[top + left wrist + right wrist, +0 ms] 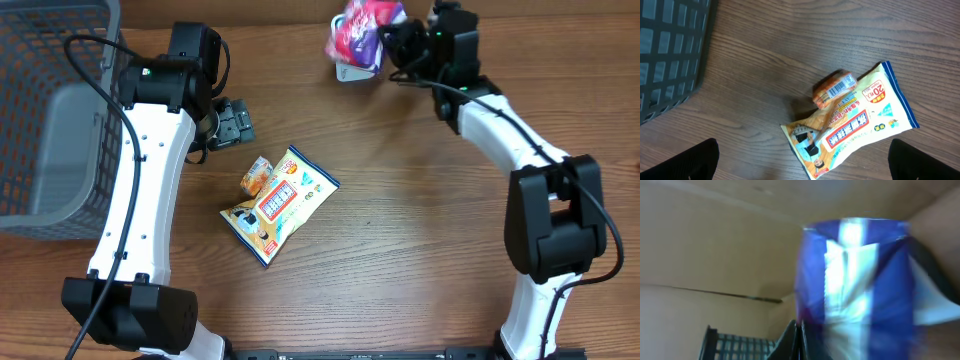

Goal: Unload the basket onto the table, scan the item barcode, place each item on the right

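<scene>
Two packs lie on the table (420,250): a yellow snack bag (283,205) and a small orange packet (257,176) touching its upper edge. Only the left wrist view lets one read "20" on the bag, beside a band of Chinese characters, and see a barcode on the orange packet. The left gripper (233,122) hangs spread wide near the basket (50,110). The right gripper (392,45) is clamped on the purple packet (355,32) at the far edge. Its own camera gives only blurred blue-and-white wrapper, the print unreadable.

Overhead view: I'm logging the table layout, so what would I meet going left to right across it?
grey basket → yellow snack bag → purple pouch
</scene>
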### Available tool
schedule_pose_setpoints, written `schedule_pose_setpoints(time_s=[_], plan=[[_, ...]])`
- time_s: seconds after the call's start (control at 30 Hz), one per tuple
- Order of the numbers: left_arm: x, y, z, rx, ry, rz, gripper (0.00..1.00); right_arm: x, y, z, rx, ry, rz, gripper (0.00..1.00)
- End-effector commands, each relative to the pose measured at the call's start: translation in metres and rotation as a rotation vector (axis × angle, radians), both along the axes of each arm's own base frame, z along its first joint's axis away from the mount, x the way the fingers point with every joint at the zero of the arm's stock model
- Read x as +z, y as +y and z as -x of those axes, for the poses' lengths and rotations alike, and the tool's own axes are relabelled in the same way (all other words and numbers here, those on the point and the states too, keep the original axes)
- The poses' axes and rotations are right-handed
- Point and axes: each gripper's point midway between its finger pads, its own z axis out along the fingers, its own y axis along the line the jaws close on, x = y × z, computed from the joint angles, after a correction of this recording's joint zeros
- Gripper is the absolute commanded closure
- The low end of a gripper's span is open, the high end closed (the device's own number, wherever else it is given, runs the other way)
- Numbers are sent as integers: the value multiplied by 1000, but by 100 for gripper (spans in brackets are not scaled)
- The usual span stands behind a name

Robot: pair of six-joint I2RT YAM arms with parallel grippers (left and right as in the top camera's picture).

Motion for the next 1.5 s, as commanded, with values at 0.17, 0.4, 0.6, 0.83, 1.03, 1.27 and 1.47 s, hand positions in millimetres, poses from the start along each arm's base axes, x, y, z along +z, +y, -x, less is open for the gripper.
schedule_pose_setpoints(time_s=[0.17,0.4,0.6,0.83,1.03,1.27,1.47], plan=[[1,0,-2,-11,-1,-1,0,16,8,-7,-80,-49,2,96],[1,0,-2,-11,-2,-1,0,27,-8,-2,28,-107,121,96],[1,0,-2,-11,-1,-1,0,16,-60,13,5,16,292,60],[1,0,-2,-11,-1,-1,0,-28,-98,49,100,177,506,14],[1,0,-2,-11,-2,-1,0,-67,-115,70,35,395,526,0],[1,0,-2,-11,-2,-1,0,-105,-170,86,-298,654,575,0],[1,0,-2,-11,-1,-1,0,-134,-156,89,-280,748,473,0]])
